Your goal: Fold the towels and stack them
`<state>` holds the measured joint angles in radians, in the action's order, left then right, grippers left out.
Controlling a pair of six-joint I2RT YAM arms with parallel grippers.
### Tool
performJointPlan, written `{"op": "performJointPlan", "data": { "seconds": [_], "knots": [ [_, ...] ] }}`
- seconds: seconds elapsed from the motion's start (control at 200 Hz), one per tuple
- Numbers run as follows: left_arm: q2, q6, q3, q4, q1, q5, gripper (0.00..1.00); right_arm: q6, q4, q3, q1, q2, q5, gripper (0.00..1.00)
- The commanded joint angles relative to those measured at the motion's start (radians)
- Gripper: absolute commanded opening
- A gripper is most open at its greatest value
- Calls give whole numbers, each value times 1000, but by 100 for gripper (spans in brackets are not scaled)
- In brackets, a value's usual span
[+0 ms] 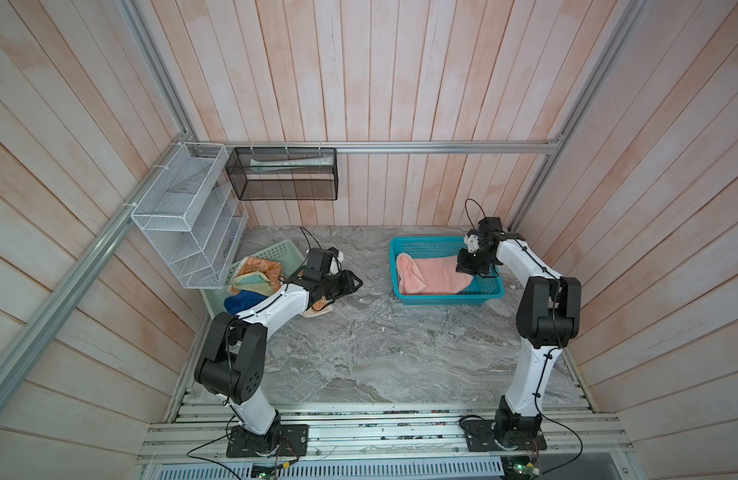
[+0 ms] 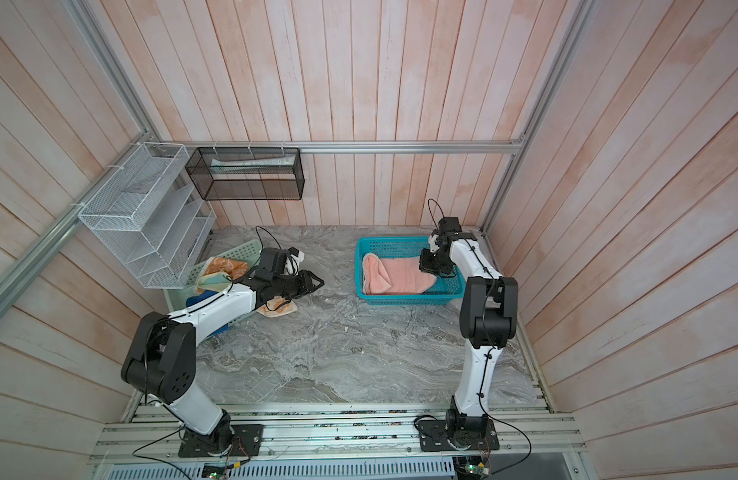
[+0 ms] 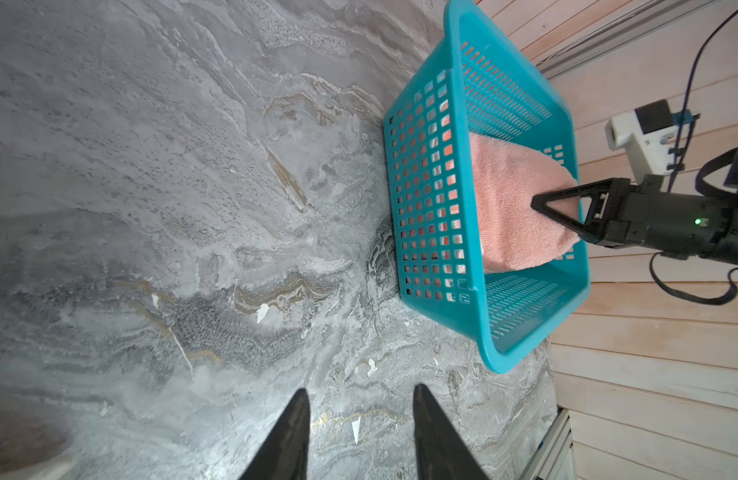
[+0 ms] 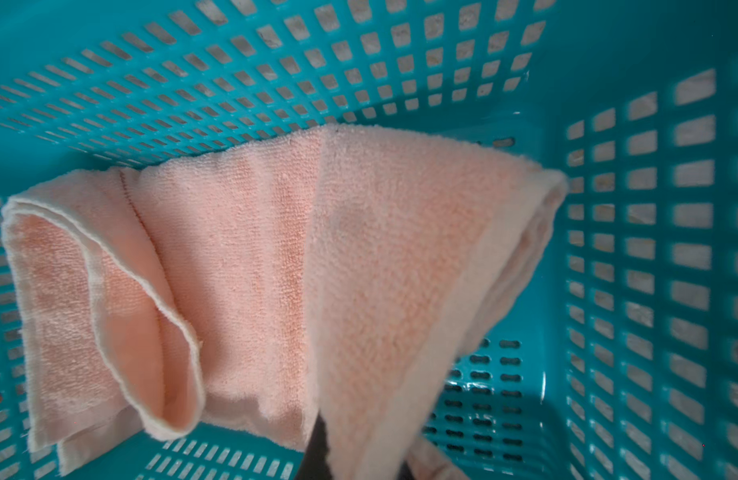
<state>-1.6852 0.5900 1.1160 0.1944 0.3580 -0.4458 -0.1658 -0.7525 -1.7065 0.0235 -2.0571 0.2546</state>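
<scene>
1. Far right, in teal basket (image 1: 442,297): salmon-pink towel (image 1: 434,274), folded.
2. Pinched at right end by right gripper (image 1: 465,269), jaws pressed together.
3. Spread, holding nothing: left gripper (image 1: 359,284), over table (image 1: 380,353) beside mint-green basket (image 1: 276,249), far left.
4. Heaped there: blue towel (image 1: 240,301), orange-and-cream towel (image 1: 261,266), yellow towel (image 1: 253,281).

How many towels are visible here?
4: pink towel in teal basket; orange towel, yellow towel and blue towel in green basket; more may be hidden.

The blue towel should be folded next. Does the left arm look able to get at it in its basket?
Probably yes: the left gripper is open and empty, and the blue towel lies in the pale green basket, close beside that arm's forearm. The gripper points away from it, so it must swing round.
</scene>
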Motion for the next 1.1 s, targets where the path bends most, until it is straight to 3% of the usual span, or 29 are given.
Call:
{"op": "performJointPlan", "data": {
  "seconds": [0.0, 0.32, 0.44, 0.485, 0.565, 0.76, 0.975, 1.095],
  "knots": [
    [-21, -19, 1, -13, -6, -18, 43, 46, -15, -53, -4, -21, -59, 0],
    [-41, -43, 62, 25, -5, -4, 43, 83, -69, -63, -40, -17, -172, 0],
    [-38, -55, 82, 47, -7, 14, 43, 64, -84, -53, -46, 8, -202, 45],
    [-33, -62, 89, 57, -6, 25, 43, 53, -93, -58, -47, 25, -211, 52],
    [-26, -75, 100, 71, -7, 45, 43, 34, -99, -71, -42, 66, -227, 56],
    [-57, -75, 121, 70, -5, 21, 43, 13, -69, -74, 6, 108, -205, 55],
    [-190, -45, 196, 47, 59, -25, 43, -9, 11, -27, 85, 19, -97, 30],
    [-278, -20, 263, 31, 109, -45, 42, -6, 43, -44, 115, -59, -13, 23]
  ]
}}
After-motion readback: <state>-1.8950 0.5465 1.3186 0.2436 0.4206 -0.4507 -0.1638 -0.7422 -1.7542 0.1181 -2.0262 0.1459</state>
